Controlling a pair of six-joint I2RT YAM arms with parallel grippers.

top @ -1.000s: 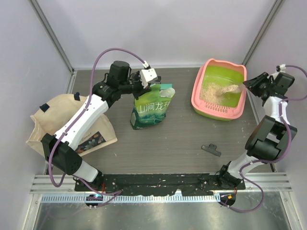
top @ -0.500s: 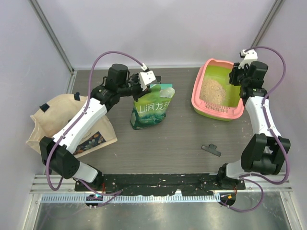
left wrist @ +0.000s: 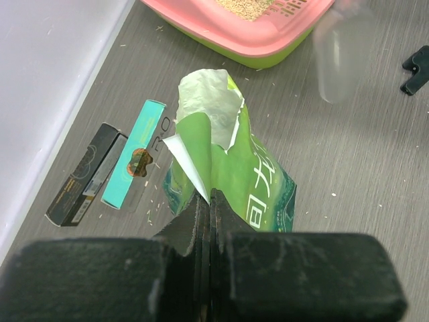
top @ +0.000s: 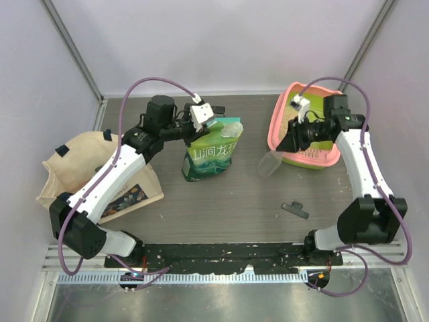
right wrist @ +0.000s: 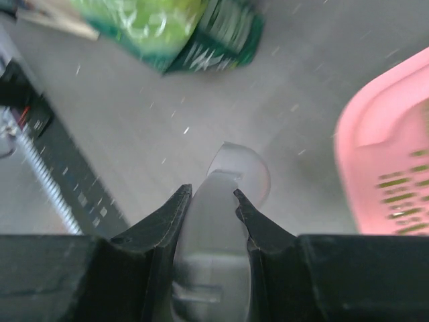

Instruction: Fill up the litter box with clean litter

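Observation:
The litter box [top: 314, 159], pink-rimmed with a green basin, stands at the back right, partly under my right arm. A patch of clean litter [top: 287, 119] lies in it, and the left wrist view shows the litter [left wrist: 249, 5] too. My right gripper [top: 285, 143] is over the left rim of the box, shut on the handle of a clear plastic scoop [top: 269, 164], which hangs empty above the table. In the right wrist view the scoop [right wrist: 236, 169] sticks out between the fingers of that gripper [right wrist: 213, 193]. My left gripper [left wrist: 211, 199] is shut on the top edge of the upright green bag [top: 209, 155].
A beige tote bag [top: 87, 176] lies at the left. A black clip [top: 295, 209] rests on the table in front of the litter box. A teal box [left wrist: 137, 154] and a black box [left wrist: 84, 178] lie behind the green bag. Walls close the back and sides.
My right arm swung left out of the litter box, carrying the scoop to a spot over the table between the box and the green bag. The left arm barely moved.

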